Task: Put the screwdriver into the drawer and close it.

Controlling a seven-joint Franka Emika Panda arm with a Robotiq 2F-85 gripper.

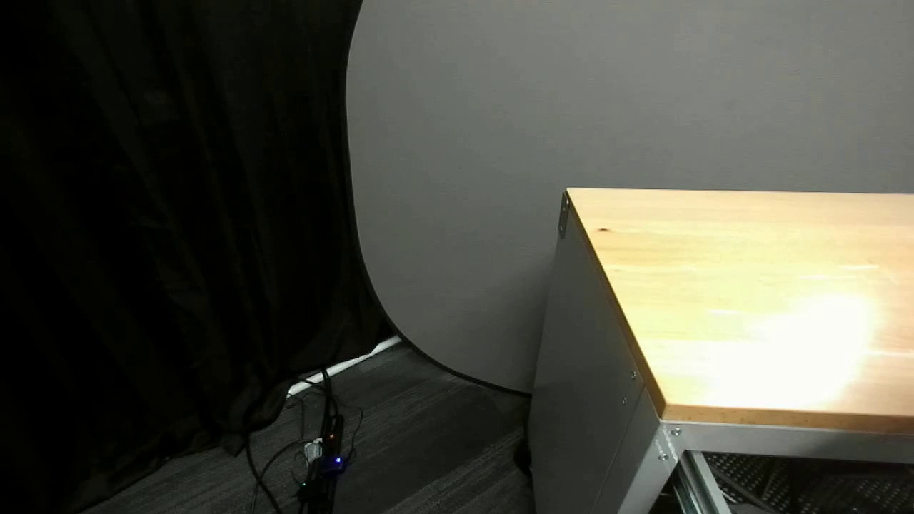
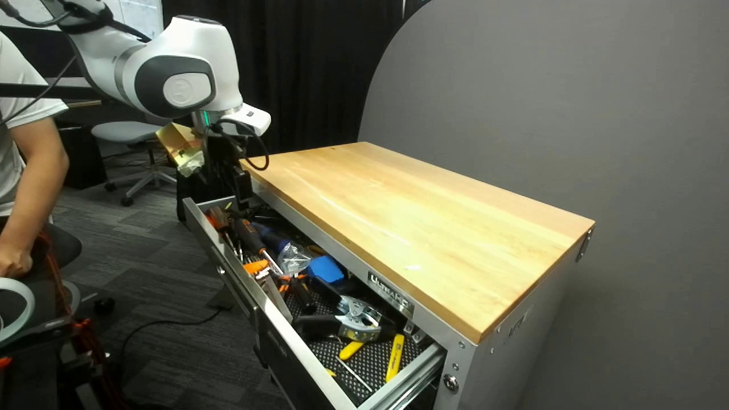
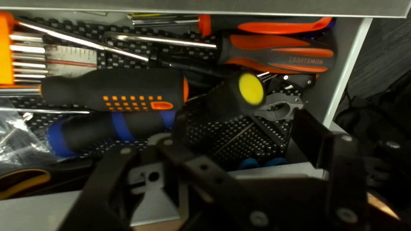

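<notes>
Robotiq gripper (image 3: 244,138) hangs unclenched, its fingers spread wide. In an exterior view the grey cabinet (image 2: 421,199) stands on the right; its tool-filled drawer (image 2: 296,341) is pulled out leftward, far end under the gripper. Between the fingers, against the drawer's inside, shows the screwdriver (image 3: 244,91) — black handle blurred, yellow cap uppermost. Whether it touches a finger I cannot tell.
</notes>
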